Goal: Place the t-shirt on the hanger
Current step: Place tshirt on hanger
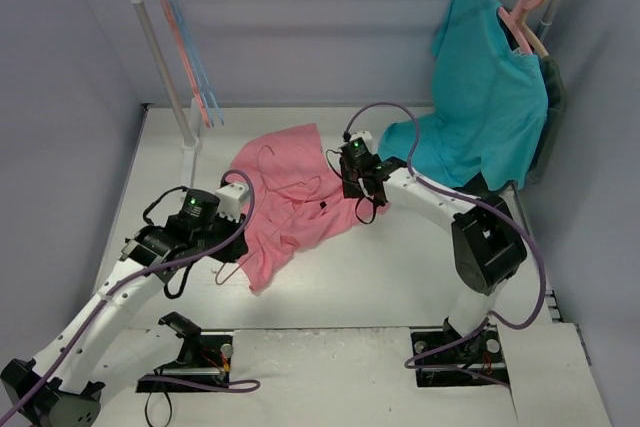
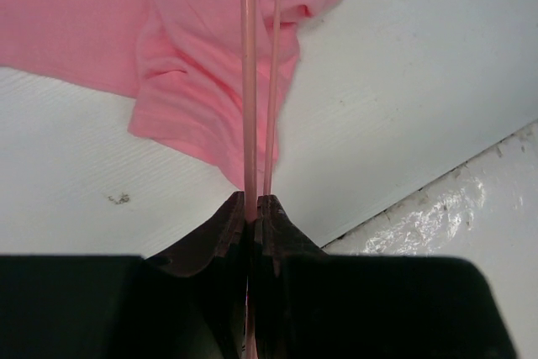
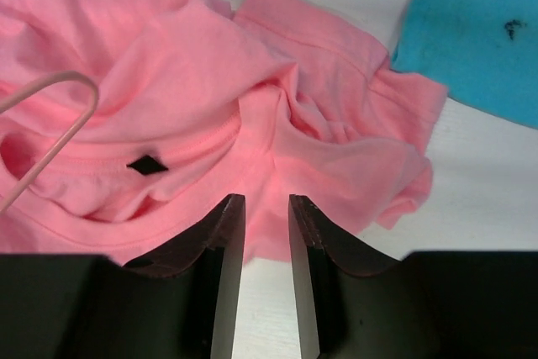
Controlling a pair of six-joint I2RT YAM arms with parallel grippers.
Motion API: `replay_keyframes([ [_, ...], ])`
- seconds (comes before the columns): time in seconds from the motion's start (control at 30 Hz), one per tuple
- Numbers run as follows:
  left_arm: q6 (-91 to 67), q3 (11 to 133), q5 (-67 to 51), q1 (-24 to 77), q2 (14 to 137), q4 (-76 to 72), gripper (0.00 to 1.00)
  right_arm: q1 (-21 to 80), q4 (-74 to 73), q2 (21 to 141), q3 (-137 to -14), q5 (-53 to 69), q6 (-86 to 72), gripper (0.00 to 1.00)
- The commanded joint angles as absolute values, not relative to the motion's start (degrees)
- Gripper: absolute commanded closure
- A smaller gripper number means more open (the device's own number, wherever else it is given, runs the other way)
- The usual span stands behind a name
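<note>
Left claw (image 2: 250,206) pinches the hanger (image 2: 249,81) over the t-shirt (image 3: 168,48) crumpled on the tabletop (image 2: 420,81), right claw (image 3: 267,224) hovers spread above the collar (image 3: 197,134), so we judge threading underway, next requiring a collar grip.

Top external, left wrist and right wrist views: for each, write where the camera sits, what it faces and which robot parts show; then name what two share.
Top external: above and behind the bases, looking down on the table; both arms show.
Left wrist: on the left arm, facing the t-shirt; left gripper shut on the hanger.
Right wrist: on the right arm, facing the t-shirt collar; right gripper open.
Shared: both wrist views show t-shirt and hanger.
</note>
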State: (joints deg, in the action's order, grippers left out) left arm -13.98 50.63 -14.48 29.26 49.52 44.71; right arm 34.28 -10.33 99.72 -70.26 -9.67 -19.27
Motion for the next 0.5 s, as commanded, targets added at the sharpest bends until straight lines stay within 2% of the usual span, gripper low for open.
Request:
replay_keyframes([
  [0.0,-15.55,52.12,-10.28,29.36,47.99,43.15,1.0,34.98,-9.67,102.38,-75.66,-11.95,-23.02,0.71],
  [0.47,-16.35,52.29,-11.07,29.36,45.97,44.91,1.0,34.89,-14.06,114.08,-86.04,-17.22,-25.31,0.7],
])
